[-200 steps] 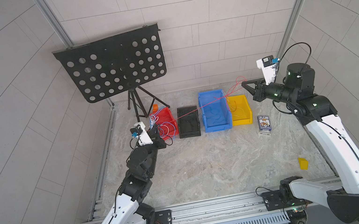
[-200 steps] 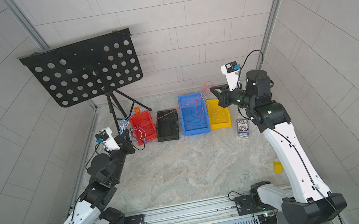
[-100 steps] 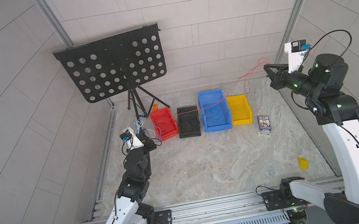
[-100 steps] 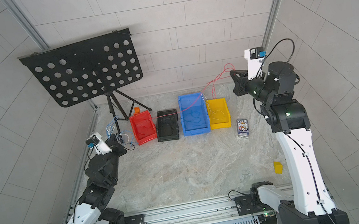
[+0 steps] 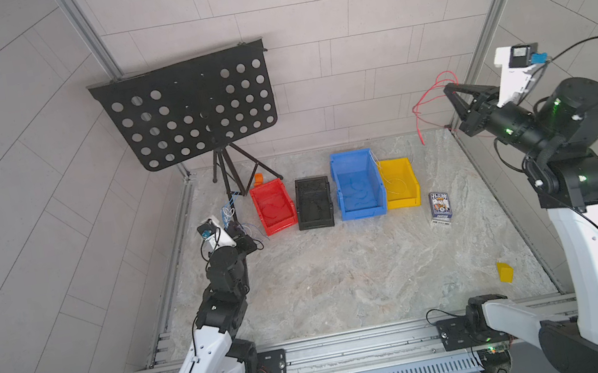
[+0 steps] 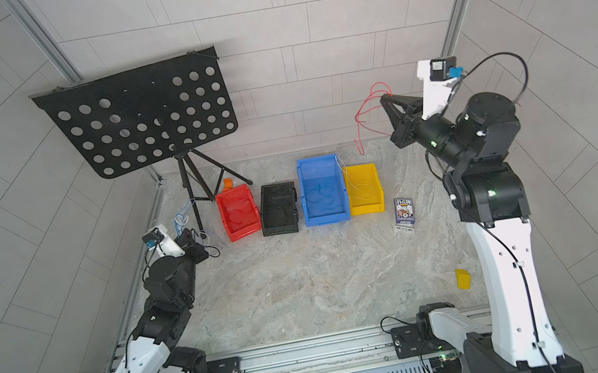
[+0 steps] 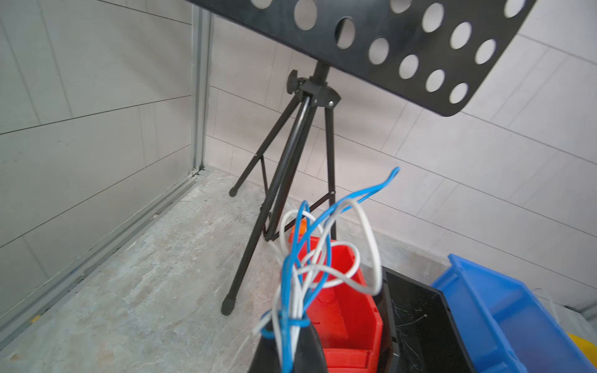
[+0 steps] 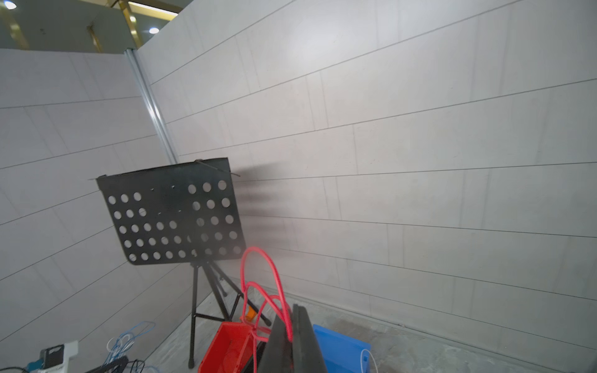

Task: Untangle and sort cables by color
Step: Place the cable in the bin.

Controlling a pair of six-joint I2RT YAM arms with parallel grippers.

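The right gripper [image 5: 446,88] has its jaws pressed together on a red cable [image 5: 424,105], high above the table's [image 5: 344,270] back right corner. The cable loops out past the fingertips and its loose end hangs toward the table without touching it. In the right wrist view the jaws cover the pinched stretch.

The left gripper [image 7: 287,327], low near the table's left edge, pinches a tangled bunch of blue and white cables [image 7: 318,255] that fans up from the jaws. The part below the pinch is hidden.

Along the back edge stand a red bin [image 5: 282,226], a black bin [image 5: 317,224], a blue bin [image 5: 363,212] and a yellow bin [image 5: 403,203]. Red, blue and white cables lie in the red, blue and yellow bins. The black bin's contents are hard to make out.
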